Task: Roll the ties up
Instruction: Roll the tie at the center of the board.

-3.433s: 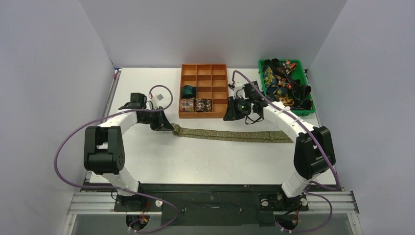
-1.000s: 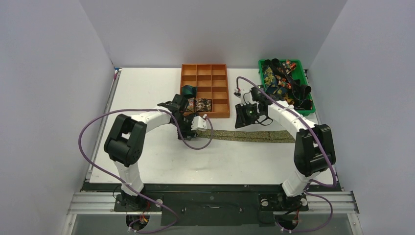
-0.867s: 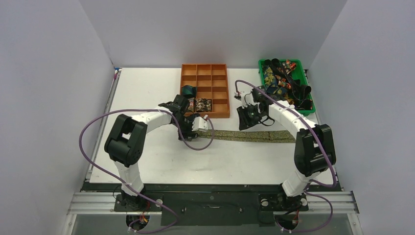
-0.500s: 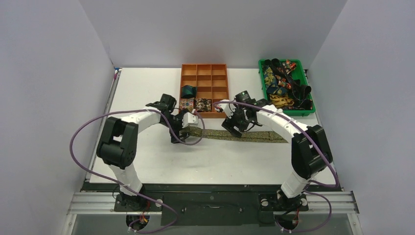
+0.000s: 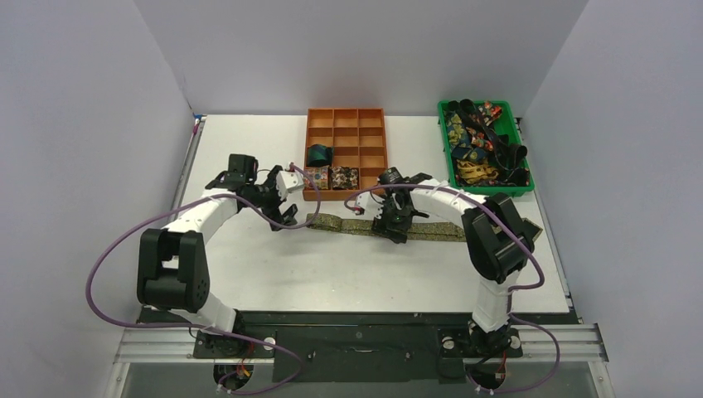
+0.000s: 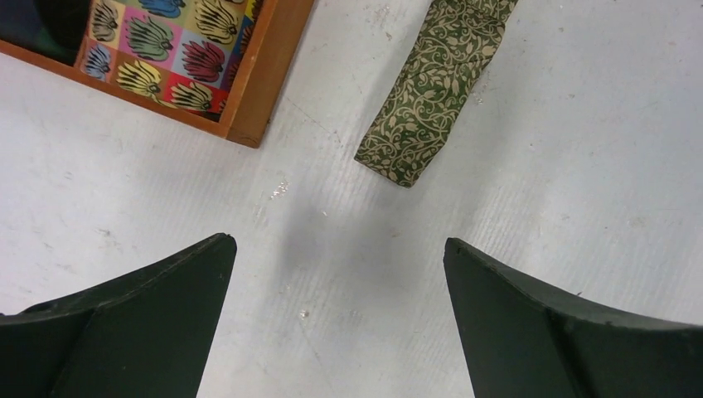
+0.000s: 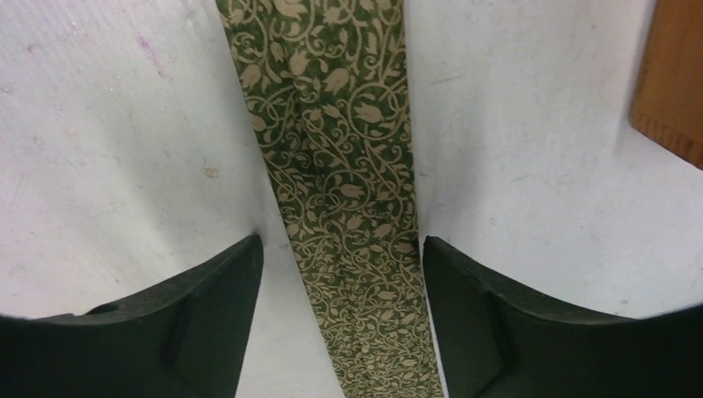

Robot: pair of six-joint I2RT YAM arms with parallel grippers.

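Note:
An olive-gold patterned tie (image 5: 348,225) lies flat on the white table in front of the orange tray (image 5: 375,157). My left gripper (image 5: 280,209) is open just left of the tie's narrow end (image 6: 427,99), above bare table and touching nothing. In its wrist view the left gripper (image 6: 338,243) has only table between its fingers. My right gripper (image 5: 390,224) is open over the middle of the tie. Its jaws (image 7: 341,240) straddle the strip (image 7: 348,191), one finger on each side, without pinching it.
The orange tray holds a dark teal coil (image 5: 318,154) and two colourful coils (image 5: 315,177) (image 5: 345,177). Its wooden corner (image 6: 265,79) is close to my left gripper. A green bin (image 5: 524,157) of loose ties stands at the back right. Purple cables loop beside both arms.
Both grippers have opened. The left one let go of the tie's end and drew back to the left. The right one moved left to the tie's middle. The tie lies in about the same place.

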